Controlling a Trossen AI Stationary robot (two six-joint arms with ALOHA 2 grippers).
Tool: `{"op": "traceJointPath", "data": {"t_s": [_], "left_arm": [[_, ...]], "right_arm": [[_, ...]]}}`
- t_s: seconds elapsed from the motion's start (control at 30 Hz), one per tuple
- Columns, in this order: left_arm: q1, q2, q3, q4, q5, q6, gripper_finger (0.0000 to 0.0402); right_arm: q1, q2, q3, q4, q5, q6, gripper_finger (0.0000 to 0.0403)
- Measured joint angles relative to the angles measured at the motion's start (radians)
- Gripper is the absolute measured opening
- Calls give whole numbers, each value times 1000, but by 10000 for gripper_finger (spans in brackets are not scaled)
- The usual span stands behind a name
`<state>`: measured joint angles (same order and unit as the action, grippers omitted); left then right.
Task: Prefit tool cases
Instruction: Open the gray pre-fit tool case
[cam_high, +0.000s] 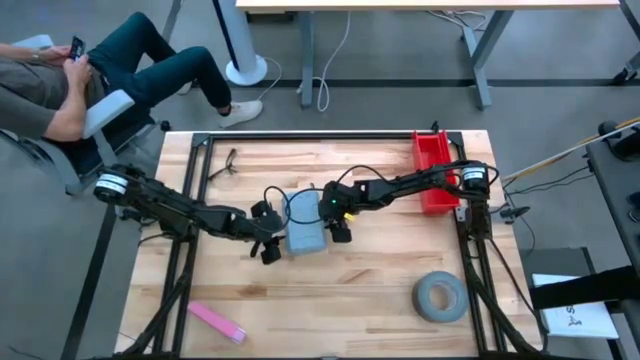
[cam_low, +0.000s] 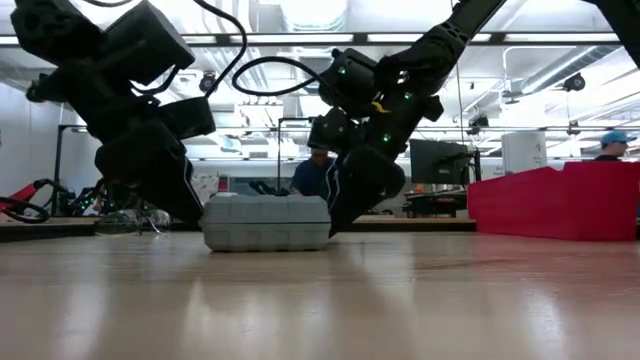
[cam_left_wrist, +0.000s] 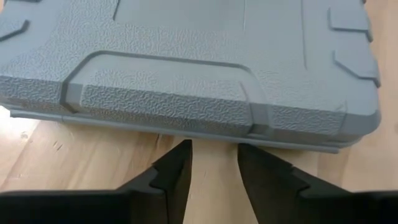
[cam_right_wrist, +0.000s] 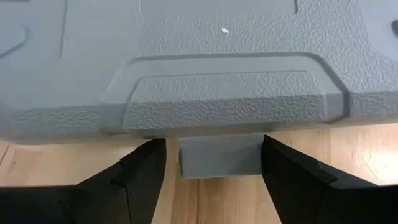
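The blue-grey tool case lies flat and closed on the middle of the table, lid up. My left gripper is at its left side, low over the wood. Its fingers are open by a narrow gap, with the tips at the case's side seam. My right gripper is at the case's right side. It is open, with one finger on either side of the small latch tab that sticks out from the case's edge. My left gripper slants down from the table's left, and its fingertips reach the lower rim of the case's left side; nothing lies between them. I cannot tell if they touch. My right gripper comes from the table's right, slanting down. One finger lies against the latch tab's side and the other stands just off it. The case stays flat on the table.
A red bin stands at the table's far right edge. A grey tape roll lies near the right front, a pink flat object near the left front, and a small dark item at the far left. A person sits beyond the far left corner.
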<state>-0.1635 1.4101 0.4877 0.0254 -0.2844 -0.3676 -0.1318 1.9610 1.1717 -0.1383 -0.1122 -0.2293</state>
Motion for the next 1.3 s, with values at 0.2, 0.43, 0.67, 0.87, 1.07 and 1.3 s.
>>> {"op": "traceJointPath", "data": {"t_s": [0.2,0.43,0.67,0.87,1.07,1.3], "left_arm": [[0,0,1,1,5,0,142],[0,-1,1,1,10,-2,131],[-1,-1,1,1,12,-3,137],[-1,-1,0,-6,24,-3,143],[-1,-1,0,1,37,-3,134],[-1,-2,5,9,40,-4,127]], "right_arm": [[0,0,1,4,11,2,193],[3,-11,1,1,7,18,169],[13,-26,5,-13,11,31,184],[23,-46,34,-42,11,27,173],[23,-78,47,-64,7,24,185],[23,-80,39,-91,9,24,176]]}}
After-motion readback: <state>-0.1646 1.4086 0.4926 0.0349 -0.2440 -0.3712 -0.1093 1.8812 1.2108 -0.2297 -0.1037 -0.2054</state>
